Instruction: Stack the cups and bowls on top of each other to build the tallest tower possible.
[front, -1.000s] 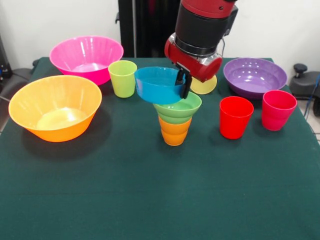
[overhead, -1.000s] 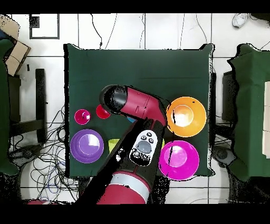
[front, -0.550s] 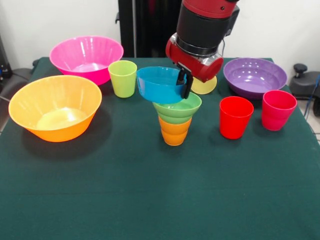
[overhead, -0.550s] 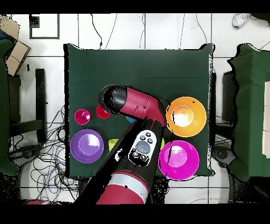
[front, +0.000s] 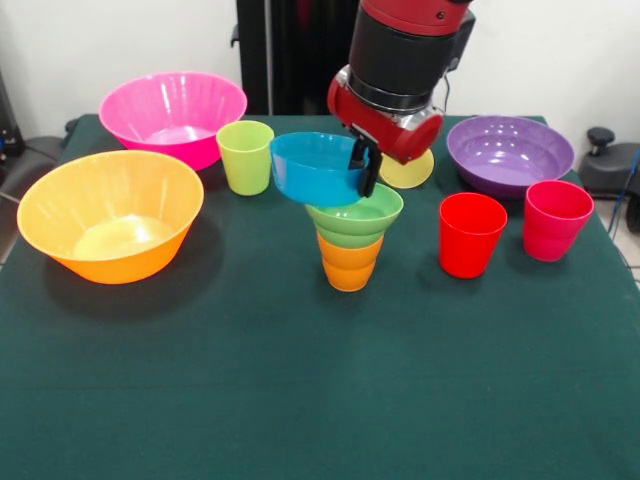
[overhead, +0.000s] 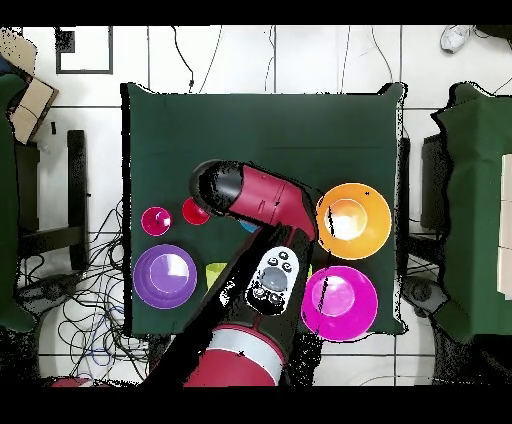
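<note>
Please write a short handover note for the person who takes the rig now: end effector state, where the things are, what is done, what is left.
End effector: shut on the rim of the blue bowl, held off-centre above the tower.
Tower: orange cup with light green bowl on it, mid-table.
Loose: orange bowl, pink bowl, purple bowl, lime cup, red cup, pink-red cup, yellow cup behind the arm.
Left: seat the blue bowl, add the rest.
</note>
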